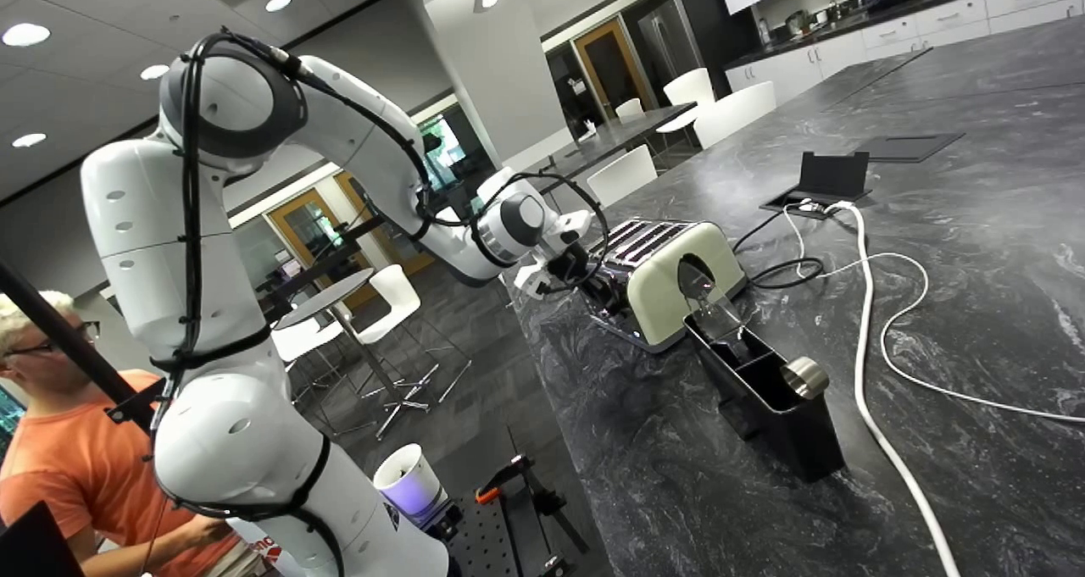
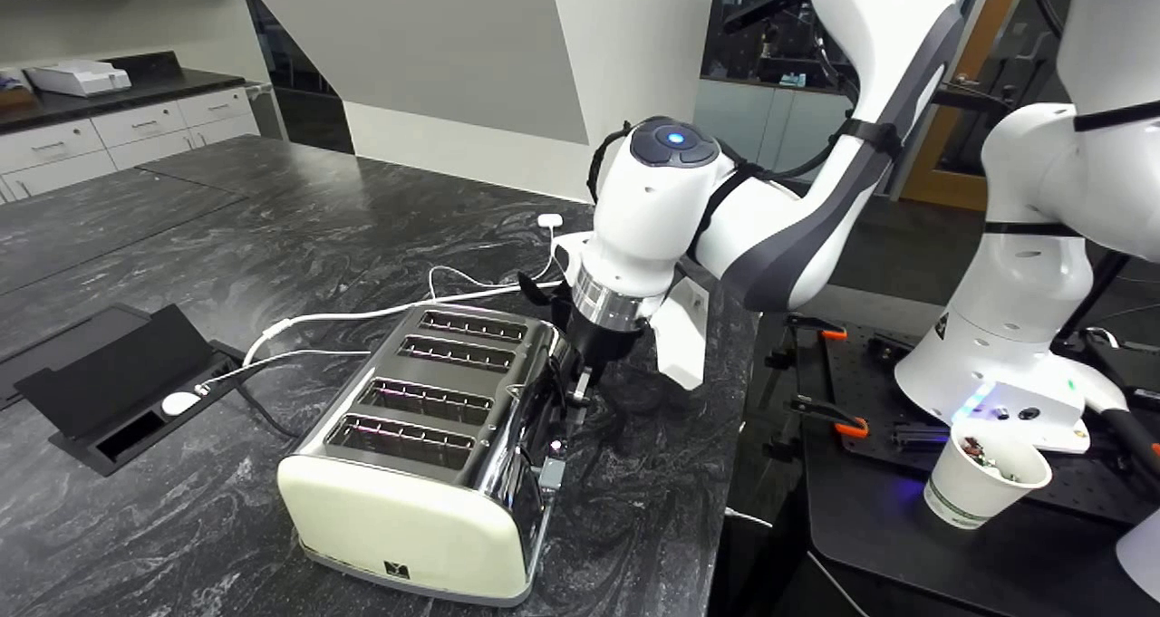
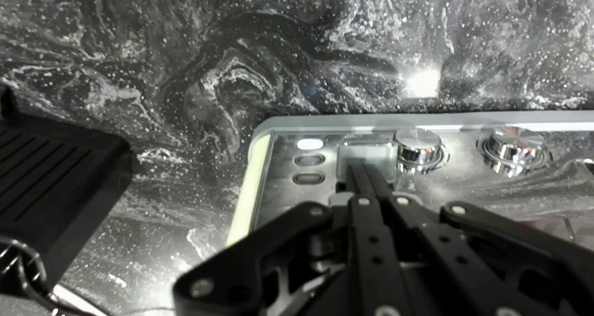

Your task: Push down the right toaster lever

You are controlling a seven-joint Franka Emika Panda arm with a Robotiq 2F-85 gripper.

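Observation:
The silver toaster with cream end faces stands on the dark table in both exterior views (image 1: 678, 280) (image 2: 399, 526). In the wrist view its metal front panel (image 3: 445, 186) shows a grey lever (image 3: 366, 152), close to the grey base edge. My gripper (image 3: 365, 168) has its fingers together, with the tips over that lever and nothing between them; I cannot tell how firmly they touch. In an exterior view my gripper (image 2: 580, 390) is beside the toaster's front side, at its far end. Another grey lever (image 2: 551, 474) shows nearer that camera.
A black box holder (image 1: 763, 382) stands beside the toaster's end; it also shows in the wrist view (image 3: 60, 181). Chrome knobs (image 3: 417, 144) sit next to the lever. White cables (image 1: 865, 340) and an open black outlet flap (image 2: 109, 381) lie behind. The table edge (image 2: 725, 508) is near.

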